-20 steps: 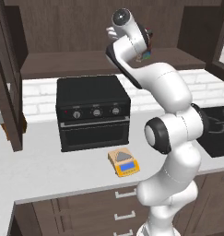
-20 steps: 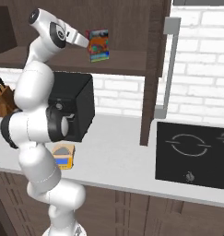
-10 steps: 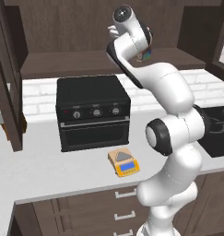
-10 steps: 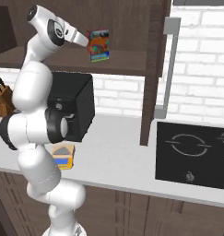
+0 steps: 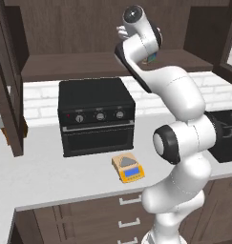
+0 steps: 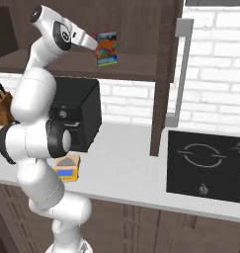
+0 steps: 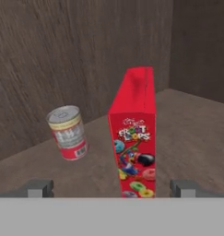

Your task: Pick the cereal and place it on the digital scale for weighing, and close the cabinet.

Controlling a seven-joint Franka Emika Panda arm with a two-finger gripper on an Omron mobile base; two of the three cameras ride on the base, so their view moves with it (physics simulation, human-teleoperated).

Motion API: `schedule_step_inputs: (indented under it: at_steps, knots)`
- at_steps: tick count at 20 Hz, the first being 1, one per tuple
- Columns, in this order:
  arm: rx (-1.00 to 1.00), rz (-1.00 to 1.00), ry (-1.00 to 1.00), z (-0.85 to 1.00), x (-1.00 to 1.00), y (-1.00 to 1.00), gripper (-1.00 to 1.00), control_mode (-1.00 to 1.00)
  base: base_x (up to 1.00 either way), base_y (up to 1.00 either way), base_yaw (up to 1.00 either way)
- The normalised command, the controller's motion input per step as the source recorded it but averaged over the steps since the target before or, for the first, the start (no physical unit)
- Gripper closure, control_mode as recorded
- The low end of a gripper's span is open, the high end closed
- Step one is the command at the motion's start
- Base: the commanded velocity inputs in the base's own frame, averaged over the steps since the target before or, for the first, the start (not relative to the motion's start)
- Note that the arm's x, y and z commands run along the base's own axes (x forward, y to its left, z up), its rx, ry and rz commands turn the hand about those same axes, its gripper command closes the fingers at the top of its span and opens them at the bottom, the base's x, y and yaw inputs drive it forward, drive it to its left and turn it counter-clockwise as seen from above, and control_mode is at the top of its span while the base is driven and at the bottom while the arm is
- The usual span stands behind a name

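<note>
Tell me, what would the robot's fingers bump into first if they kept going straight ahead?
Most likely the cereal, standing upright between the open fingers on the cabinet shelf. The can sits off to one side.

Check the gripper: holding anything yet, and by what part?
Nothing held. The gripper is open, its fingertips standing wide on either side of the upright cereal box's lower part, not touching it.

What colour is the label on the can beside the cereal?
Red with white print on the can, left of the cereal; clearest in the hand view.
</note>
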Motion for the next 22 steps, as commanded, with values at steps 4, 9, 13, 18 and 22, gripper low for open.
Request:
schedule_step_inputs:
  at_steps: [4,9,13,18,22]
  knots:
    - [-0.01,0.0,-0.01,0.02,0.12,0.03,-1.0,-1.0,0.0,0.0,0.0]
    - [0.0,0.0,-0.01,0.0,0.0,-0.05,-1.0,-1.0,0.0,0.0,0.0]
    - [0.0,0.0,0.0,0.0,0.0,-0.11,-1.0,-1.0,0.0,0.0,0.0]
    - [0.0,0.0,0.0,0.0,0.08,0.0,-1.0,-1.0,0.0,0.0,0.0]
    - [0.0,0.0,0.0,0.0,0.1,-0.08,-1.0,-1.0,0.0,0.0,0.0]
